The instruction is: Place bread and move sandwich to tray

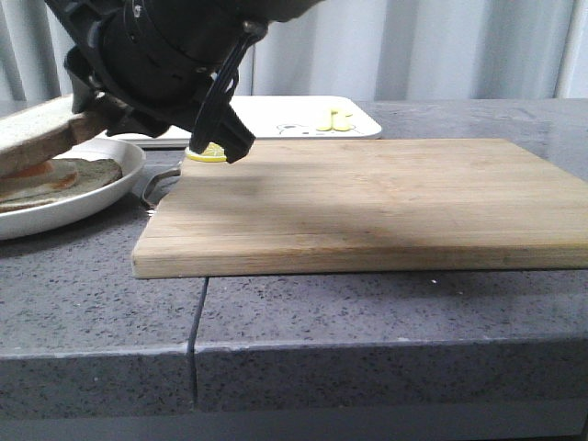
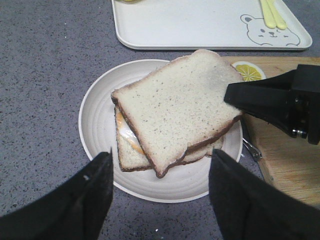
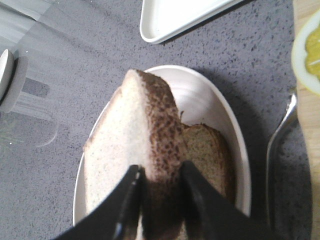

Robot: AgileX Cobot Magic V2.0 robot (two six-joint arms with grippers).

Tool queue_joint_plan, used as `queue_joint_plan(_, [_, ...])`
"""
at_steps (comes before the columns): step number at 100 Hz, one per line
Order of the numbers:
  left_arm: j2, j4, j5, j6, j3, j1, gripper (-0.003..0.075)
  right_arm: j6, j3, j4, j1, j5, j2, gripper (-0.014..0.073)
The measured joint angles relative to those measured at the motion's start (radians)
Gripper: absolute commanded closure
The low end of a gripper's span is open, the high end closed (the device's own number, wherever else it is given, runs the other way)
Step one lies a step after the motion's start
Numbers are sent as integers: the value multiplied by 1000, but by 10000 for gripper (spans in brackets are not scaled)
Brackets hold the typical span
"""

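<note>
The bread (image 2: pixel 175 105), a thick white slice with a dark crust, is tilted over the sandwich (image 2: pixel 131 147), whose lower slice shows egg at its edge, on a round white plate (image 2: pixel 97 115). My right gripper (image 3: pixel 160 172) is opening at the bread's crust edge (image 3: pixel 160 125); it reaches in from the cutting-board side (image 2: pixel 240 97). The front view has the bread (image 1: pixel 32 133) raised at the gripper end above the plate (image 1: pixel 92 197). My left gripper (image 2: pixel 161 151) hangs open on the plate's near side, holding nothing. The white tray (image 2: pixel 200 25) lies just beyond the plate.
A wooden cutting board (image 1: pixel 367 197) lies right of the plate, with a lemon slice (image 2: pixel 248 71) on its corner. A metal utensil (image 3: pixel 280 135) lies between board and plate. Yellow utensils (image 2: pixel 272 15) rest on the tray. The counter's front edge is near.
</note>
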Motion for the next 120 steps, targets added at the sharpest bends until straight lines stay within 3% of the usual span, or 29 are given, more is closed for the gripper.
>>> queue_joint_plan(13, [0, 0, 0, 0, 0, 0, 334, -11, 0, 0, 0, -15, 0, 204])
queue_joint_plan(79, [0, 0, 0, 0, 0, 0, 334, -74, 0, 2, -6, -79, -21, 204])
queue_joint_plan(99, [0, 0, 0, 0, 0, 0, 334, -182, 0, -81, -48, -118, -153, 204])
queue_joint_plan(120, [0, 0, 0, 0, 0, 0, 334, -353, 64, -95, -163, -147, -345, 204])
